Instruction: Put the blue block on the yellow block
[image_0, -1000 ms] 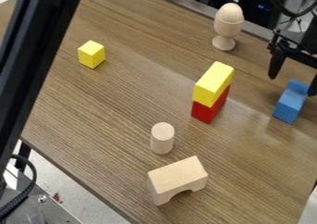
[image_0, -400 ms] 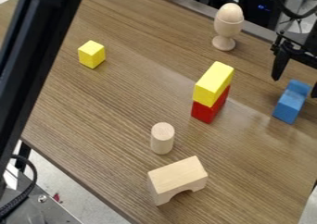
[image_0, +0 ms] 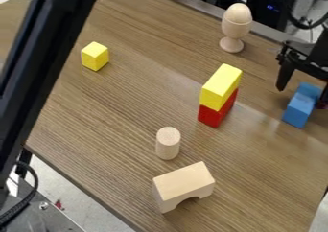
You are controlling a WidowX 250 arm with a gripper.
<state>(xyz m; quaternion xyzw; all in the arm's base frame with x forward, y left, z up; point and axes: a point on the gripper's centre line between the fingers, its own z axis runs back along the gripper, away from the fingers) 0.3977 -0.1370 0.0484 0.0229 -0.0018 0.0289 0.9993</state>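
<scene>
My gripper hangs, pointing down, over the blue block at the right of the camera view, jaws spread wide, gripping nothing.

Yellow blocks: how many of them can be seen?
2. A longer yellow block lies on the red block; a small yellow cube stands at the upper left.

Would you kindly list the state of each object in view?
Gripper: open
Blue block: on the table, unstacked
Long yellow block: stacked on the red block
Red block: beneath the long yellow block
Yellow cube: unstacked
Wooden cylinder: upright
Wooden arch: opening downward
Wooden egg: in the egg cup
Egg cup: upright
</scene>
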